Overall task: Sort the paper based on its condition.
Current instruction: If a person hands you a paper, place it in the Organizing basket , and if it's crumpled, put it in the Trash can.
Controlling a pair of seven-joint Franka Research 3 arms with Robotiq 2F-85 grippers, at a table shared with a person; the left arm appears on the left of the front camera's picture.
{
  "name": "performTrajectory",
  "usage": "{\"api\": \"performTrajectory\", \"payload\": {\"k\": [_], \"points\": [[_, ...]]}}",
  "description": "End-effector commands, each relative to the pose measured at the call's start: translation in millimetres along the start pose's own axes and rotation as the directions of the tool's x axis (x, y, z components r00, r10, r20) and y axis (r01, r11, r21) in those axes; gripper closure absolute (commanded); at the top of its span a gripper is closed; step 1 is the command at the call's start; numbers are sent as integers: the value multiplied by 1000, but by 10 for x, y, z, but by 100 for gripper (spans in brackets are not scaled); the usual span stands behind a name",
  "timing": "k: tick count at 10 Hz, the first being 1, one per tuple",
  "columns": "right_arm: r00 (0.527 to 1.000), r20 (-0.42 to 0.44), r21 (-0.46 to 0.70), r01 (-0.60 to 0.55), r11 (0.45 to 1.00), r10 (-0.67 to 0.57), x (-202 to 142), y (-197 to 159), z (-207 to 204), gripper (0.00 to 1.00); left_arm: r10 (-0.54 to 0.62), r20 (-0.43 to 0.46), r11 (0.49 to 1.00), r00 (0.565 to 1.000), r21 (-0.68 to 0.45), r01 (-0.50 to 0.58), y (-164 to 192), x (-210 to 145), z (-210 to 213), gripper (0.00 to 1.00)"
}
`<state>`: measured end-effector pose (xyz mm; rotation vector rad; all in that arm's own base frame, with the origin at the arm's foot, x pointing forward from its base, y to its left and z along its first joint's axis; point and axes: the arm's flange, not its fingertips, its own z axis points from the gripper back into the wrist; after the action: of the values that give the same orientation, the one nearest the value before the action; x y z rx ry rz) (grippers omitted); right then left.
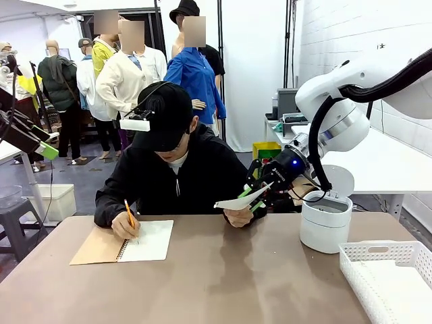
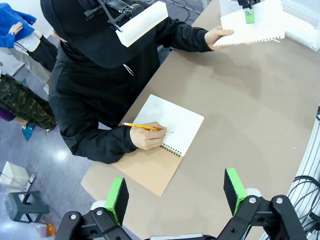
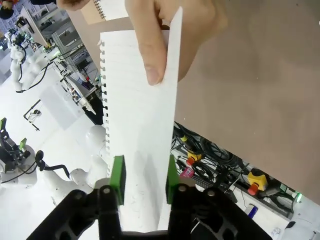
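Observation:
A person's hand [image 1: 237, 216] holds up a smooth white sheet of paper [image 1: 243, 200] above the table's far middle. My right gripper [image 1: 260, 196] is at the sheet's right end. In the right wrist view the paper [image 3: 140, 125] runs down between my right gripper's [image 3: 145, 175] green pads, which stand apart on either side of it, and the person's thumb [image 3: 150, 40] pinches its far end. From the left wrist, the paper [image 2: 252, 25] is at the top right. My left gripper [image 2: 175, 195] hangs open off the table's left end with nothing in it.
The person writes with a pencil [image 1: 128, 212] in a spiral notebook [image 1: 145, 241] with a brown cover at the far left. A white round bin [image 1: 326, 223] stands at the right. A white mesh basket [image 1: 391, 277] sits at the front right corner.

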<state>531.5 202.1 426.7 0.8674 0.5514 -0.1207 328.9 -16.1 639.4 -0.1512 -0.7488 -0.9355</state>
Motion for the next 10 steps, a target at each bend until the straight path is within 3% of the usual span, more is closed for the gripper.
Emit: {"api": "performTrajectory", "payload": {"k": [1, 10], "points": [[1000, 8, 36, -10, 999, 10, 17, -24, -69, 100, 1, 9, 1000, 1000, -8, -1, 12, -8, 5, 0], [999, 2, 56, -47, 997, 47, -113, -34, 11, 100, 1, 9, 1000, 1000, -8, -1, 12, -8, 5, 0]]}}
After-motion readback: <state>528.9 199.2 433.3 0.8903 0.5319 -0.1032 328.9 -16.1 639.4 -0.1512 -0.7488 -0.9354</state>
